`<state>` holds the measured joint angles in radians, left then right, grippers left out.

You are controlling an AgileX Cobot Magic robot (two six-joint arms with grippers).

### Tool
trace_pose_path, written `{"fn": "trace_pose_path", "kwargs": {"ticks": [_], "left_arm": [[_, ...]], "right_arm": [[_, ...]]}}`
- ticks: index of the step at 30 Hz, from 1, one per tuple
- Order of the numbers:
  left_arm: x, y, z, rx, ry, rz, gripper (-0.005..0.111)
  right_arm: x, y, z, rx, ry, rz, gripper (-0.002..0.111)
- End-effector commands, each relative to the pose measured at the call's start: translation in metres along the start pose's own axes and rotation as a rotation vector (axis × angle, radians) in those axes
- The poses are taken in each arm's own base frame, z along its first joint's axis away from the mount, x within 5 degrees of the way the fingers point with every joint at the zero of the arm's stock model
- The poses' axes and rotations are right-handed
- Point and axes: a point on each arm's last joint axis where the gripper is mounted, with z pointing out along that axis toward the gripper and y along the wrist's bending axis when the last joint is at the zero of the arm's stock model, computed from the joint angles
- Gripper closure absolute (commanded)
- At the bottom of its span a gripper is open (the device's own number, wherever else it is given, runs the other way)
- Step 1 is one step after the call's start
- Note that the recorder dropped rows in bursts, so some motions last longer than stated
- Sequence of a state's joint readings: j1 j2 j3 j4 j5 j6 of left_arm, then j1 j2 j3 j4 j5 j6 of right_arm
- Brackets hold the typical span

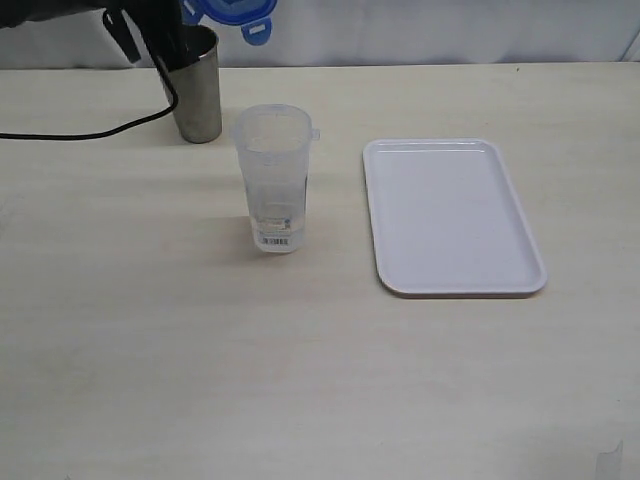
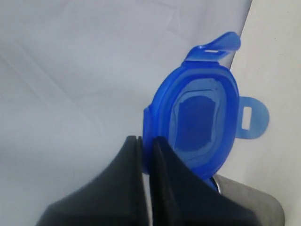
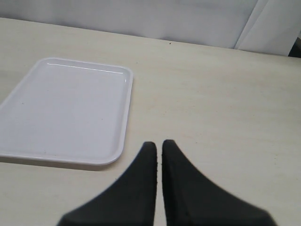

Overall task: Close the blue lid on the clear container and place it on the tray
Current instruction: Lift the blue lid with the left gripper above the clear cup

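The blue lid hangs in the air, pinched by its rim in my left gripper, which is shut on it; two flaps stick out. In the exterior view the blue lid shows at the top edge, above the grey metal cup, with most of the left gripper out of frame. The clear container stands upright and uncovered on the table, barcode label near its base. To its right lies the white tray, with nothing on it. My right gripper is shut on nothing, hovering over bare table beside the tray.
A grey metal cup stands at the back left, behind the container, with a black cable from my left arm curving past it to the left. The cup's rim shows just below the lid. A white backdrop runs along the table's far edge.
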<state>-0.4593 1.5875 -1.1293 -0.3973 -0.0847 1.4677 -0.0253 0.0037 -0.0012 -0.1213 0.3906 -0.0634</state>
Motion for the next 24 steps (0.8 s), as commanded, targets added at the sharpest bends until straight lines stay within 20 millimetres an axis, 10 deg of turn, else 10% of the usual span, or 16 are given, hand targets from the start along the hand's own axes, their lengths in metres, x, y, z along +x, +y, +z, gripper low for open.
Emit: {"fn": "trace_pose_path", "kwargs": {"ticks": [1, 24], "left_arm": [[-0.012, -0.006, 0.003, -0.004, -0.031, 0.075, 0.107], [-0.024, -0.038, -0.005, 0.257, -0.059, 0.145, 0.107]], "right_arm": [[0.000, 0.000, 0.000, 0.006, -0.001, 0.004, 0.104], [0.000, 0.000, 0.000, 0.006, -0.001, 0.004, 0.104]]}}
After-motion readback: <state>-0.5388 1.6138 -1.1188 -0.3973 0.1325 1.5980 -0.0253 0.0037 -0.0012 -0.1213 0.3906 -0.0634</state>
